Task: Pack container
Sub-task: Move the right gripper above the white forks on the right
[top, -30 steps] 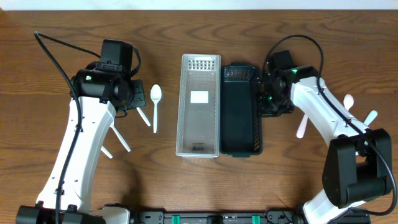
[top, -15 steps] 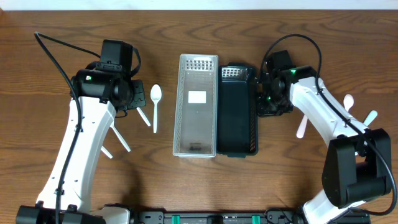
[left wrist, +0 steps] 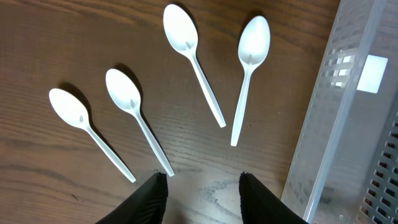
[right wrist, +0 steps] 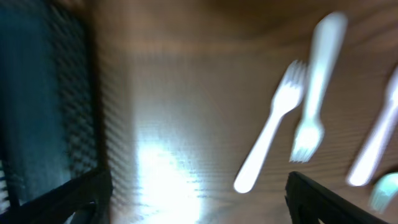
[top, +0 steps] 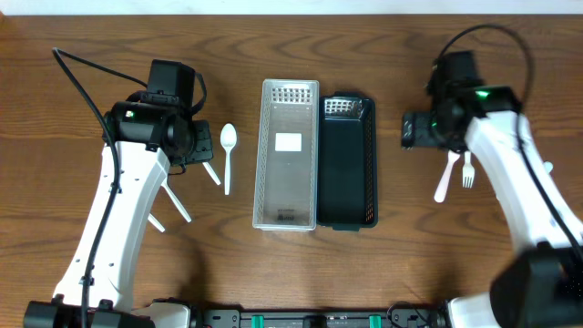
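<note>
Overhead and wrist views of two robot arms at a brown wooden table. The left hand hovers well above the table with its two black fingers spread apart and nothing between them. Just ahead of its fingertips, four white plastic spoons lie fanned on the wood, bowls pointing away from the hand and handles towards it, none touching the fingers. Off to this hand's right runs the long wall of the clear container, a perforated bin bearing a white label. Seen from above, the black container sits directly beside the clear one, on its far side from the left hand. The right hand is held wide, gripping nothing; its wrist view is badly blurred. The black container's mesh wall lies to this hand's left, apart from the fingers, and two white forks lie ahead and to its right
</note>
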`<move>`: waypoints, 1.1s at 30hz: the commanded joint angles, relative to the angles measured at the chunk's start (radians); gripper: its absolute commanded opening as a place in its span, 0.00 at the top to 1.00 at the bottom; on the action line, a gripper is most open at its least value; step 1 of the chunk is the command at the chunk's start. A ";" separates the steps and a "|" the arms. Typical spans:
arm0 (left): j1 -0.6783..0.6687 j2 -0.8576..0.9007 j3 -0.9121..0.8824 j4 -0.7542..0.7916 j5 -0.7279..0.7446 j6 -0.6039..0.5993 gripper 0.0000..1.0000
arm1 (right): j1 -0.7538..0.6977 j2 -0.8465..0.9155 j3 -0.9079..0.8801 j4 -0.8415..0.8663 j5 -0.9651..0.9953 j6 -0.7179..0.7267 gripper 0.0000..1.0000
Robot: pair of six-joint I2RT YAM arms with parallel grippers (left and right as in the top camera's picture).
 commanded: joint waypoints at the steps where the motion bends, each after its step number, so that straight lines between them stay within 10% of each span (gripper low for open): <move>1: 0.003 0.008 0.014 -0.013 -0.002 0.006 0.59 | -0.022 -0.073 0.023 -0.004 0.037 0.004 0.06; 6: 0.003 0.008 0.014 -0.020 -0.001 0.006 0.59 | -0.075 -0.050 0.011 -0.017 0.151 0.166 0.01; 22: 0.003 0.008 0.014 -0.033 -0.002 0.006 0.28 | -0.137 0.251 0.011 0.063 0.074 0.093 0.01; 33: 0.003 0.008 0.014 -0.033 -0.001 0.006 0.26 | -0.174 0.329 0.011 0.097 0.046 0.058 0.01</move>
